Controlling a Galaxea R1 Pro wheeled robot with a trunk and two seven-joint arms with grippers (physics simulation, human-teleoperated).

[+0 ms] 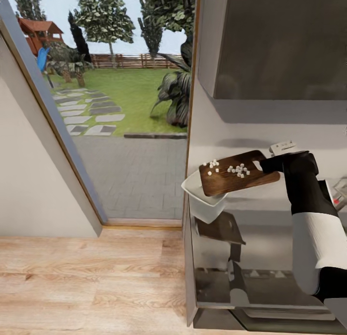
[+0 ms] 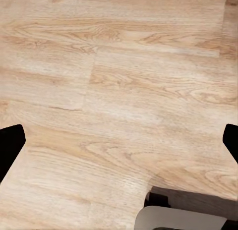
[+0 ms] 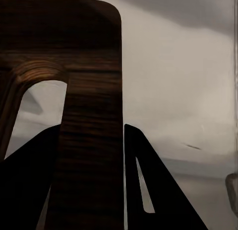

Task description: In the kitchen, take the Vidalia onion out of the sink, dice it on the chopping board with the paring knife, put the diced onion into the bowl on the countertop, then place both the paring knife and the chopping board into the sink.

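My right gripper is shut on the near end of the chopping board, holding it in the air, tilted down toward the bowl. Several cubes of diced onion lie on the board's top, some near its lower edge above the bowl. The white bowl sits at the left end of the countertop. In the right wrist view the board's handle loop passes between my two dark fingers. My left gripper is open, its fingertips at the frame's sides over wooden floor.
A tall glass door to the garden stands left of the counter. A wall cabinet hangs above the worktop. Light wooden floor spreads to the left. A white and black part of the robot's base shows below my left gripper.
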